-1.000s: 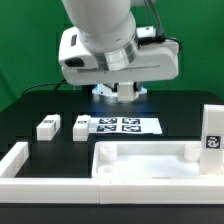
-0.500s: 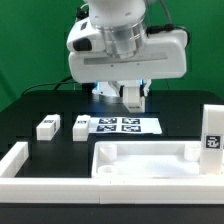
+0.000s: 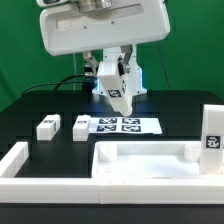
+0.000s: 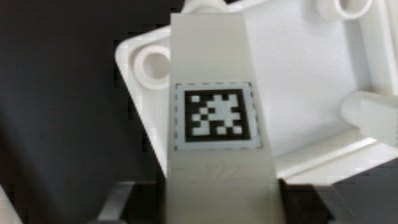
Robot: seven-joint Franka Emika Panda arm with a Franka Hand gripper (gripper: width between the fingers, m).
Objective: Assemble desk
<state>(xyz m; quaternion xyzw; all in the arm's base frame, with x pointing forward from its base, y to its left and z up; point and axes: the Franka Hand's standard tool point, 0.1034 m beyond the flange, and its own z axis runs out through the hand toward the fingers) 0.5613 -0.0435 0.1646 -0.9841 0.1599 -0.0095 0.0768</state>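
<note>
My gripper is shut on a white block leg with a black-and-white tag and holds it in the air above the desk top's edge. In the wrist view the leg runs out from between the dark fingers, with the desk top under it. The wide white tray-like desk top lies at the front. Two more legs lie on the exterior view's left. Another leg stands upright at the right.
The marker board lies flat behind the desk top. A long white border rail runs along the front left and the table's front edge. Black cables hang behind the arm.
The arm has risen, lifting the gripper with the tagged leg higher and forward, over the desk top's edge. The other parts have not moved.
</note>
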